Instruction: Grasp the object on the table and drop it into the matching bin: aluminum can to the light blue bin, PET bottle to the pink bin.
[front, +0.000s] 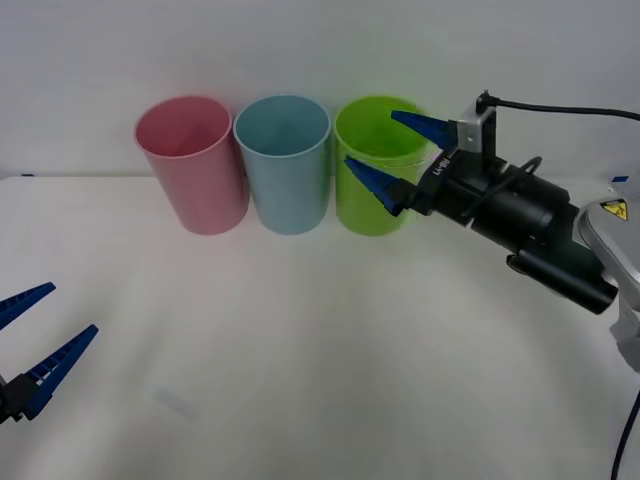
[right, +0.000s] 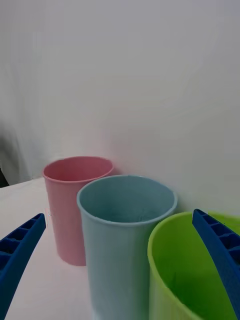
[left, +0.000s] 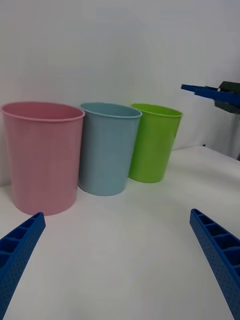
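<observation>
In the lower left corner of the front view the left gripper (front: 70, 308) is hovering low over the white table (front: 320, 360), well apart from the bins, and its two blue ribbed fingers are standing wide apart with nothing between them. In the left wrist view the same two fingers are pointing across bare tabletop toward the row of three bins. Going to the right along the upper part of the front view, the pink bin (front: 195, 175) is standing upright at the left end of the row. The light blue bin (front: 287, 175) is standing just beside it in the middle, and their sides are looking very close or touching near the rim. The lime green bin (front: 372, 205) is standing at the right end, just beside the light blue one. All three are sitting at the far edge of the table, close to the white wall (front: 320, 50). Further right, the right gripper (front: 370, 138) is reaching in from the right edge of the frame on its black wrist and is hanging at the rim of the lime green bin, raised above the table. Its fingers are also spread apart and are holding nothing. In the right wrist view one finger is showing in front of the green rim, and the light blue bin is lying in the gap between the two fingers. Where the aluminum can is, I cannot tell.
</observation>
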